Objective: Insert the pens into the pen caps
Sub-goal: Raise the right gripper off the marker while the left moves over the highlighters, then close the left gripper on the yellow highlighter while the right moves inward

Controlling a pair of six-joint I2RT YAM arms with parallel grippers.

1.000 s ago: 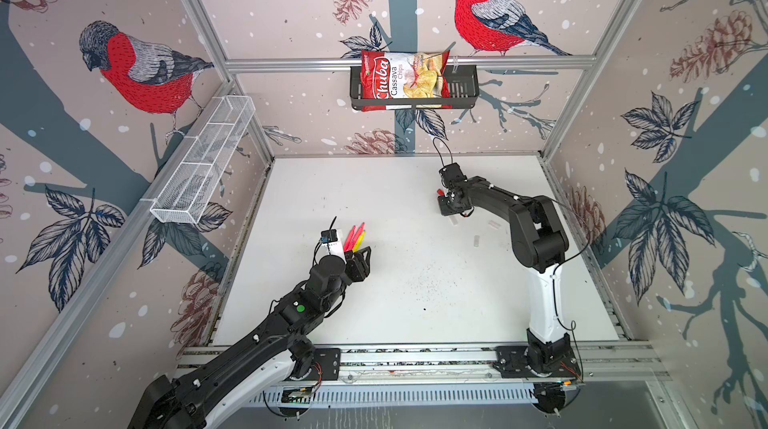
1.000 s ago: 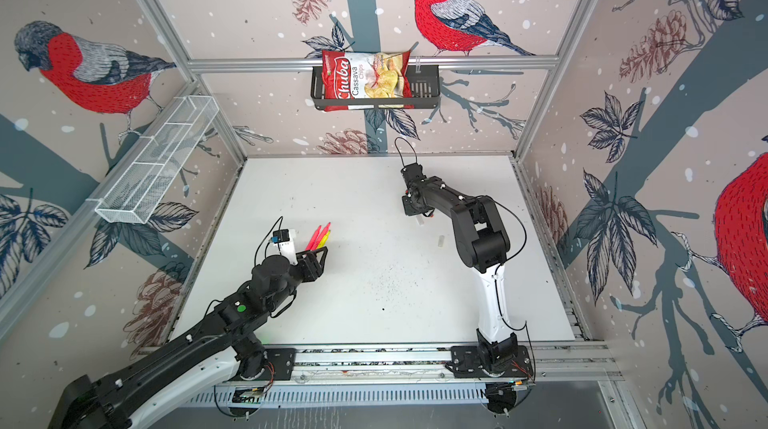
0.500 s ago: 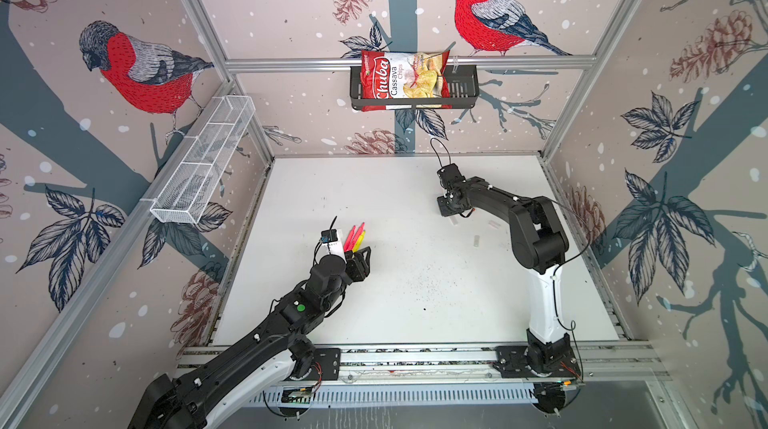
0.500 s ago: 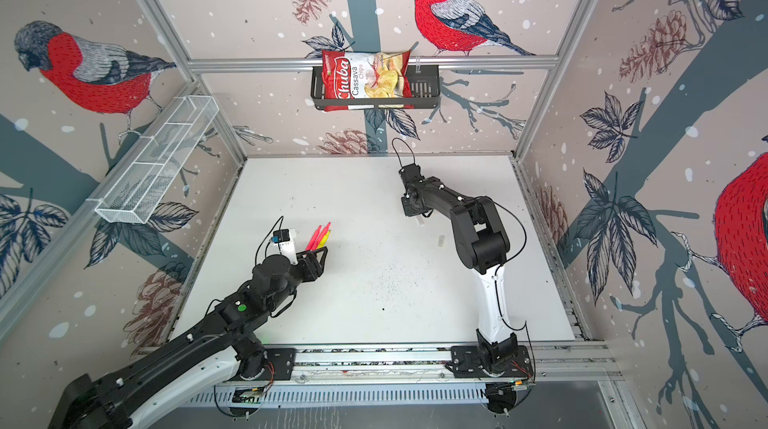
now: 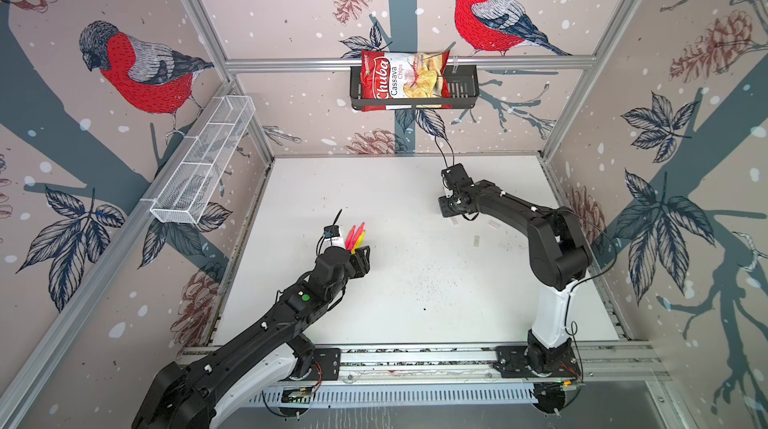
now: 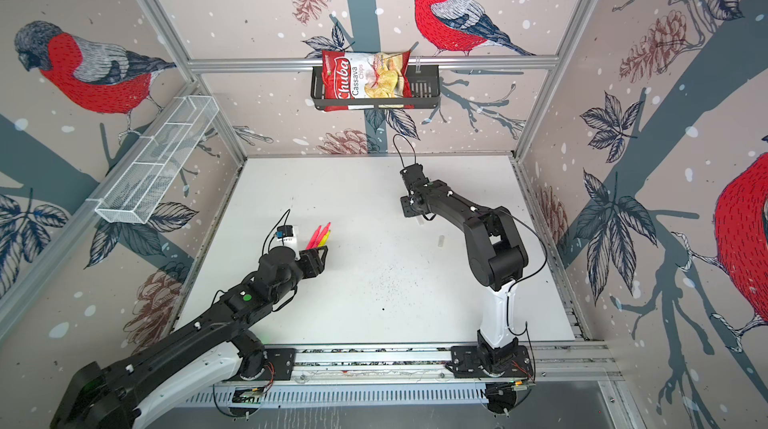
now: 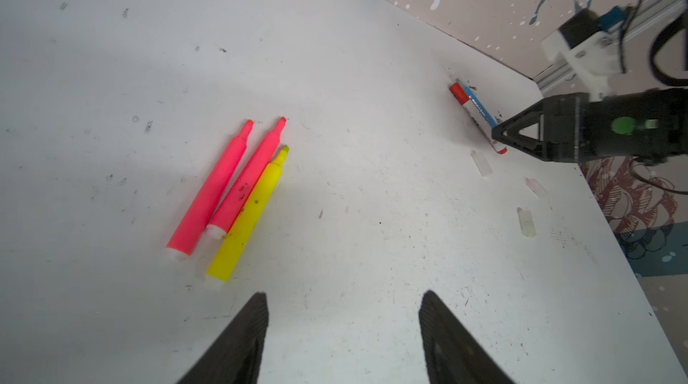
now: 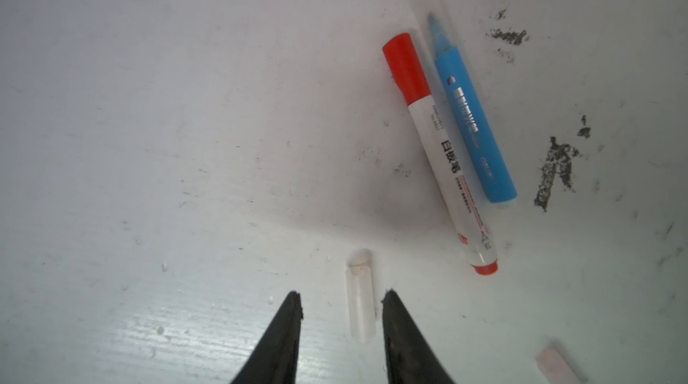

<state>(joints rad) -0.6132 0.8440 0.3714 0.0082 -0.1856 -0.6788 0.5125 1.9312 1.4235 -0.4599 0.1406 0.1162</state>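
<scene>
The right tool (image 8: 342, 294) hangs low over the scuffed white surface (image 8: 149, 140) with its two black fingers parted, gripping nothing. Between them lies a short translucent whitish plastic cap (image 8: 360, 300), flat on the surface and closer to one finger than the other. That finger isn't touching it. Just beyond the cap lie a white-barrelled marker with red ends (image 8: 443, 155) and a blue pen (image 8: 473, 121), side by side and touching. The blue one's tip seems to sit inside a clear cap. A pinkish translucent cap (image 8: 554, 363) lies off to one side, blurred.

The left tool (image 7: 344, 293) is held clear above the surface, jaws wide and empty. Just ahead of it three uncapped pens lie bunched together: a neon pink highlighter (image 7: 212, 192), a second neon pink highlighter (image 7: 247, 181) and a yellow highlighter (image 7: 247, 214), pressed side by side with their tips pointing the same way. This bunch sits left of centre, well apart from the marker and blue pen over by the right tool. One more loose cap, a clear one, lies right of the surface's centre.
</scene>
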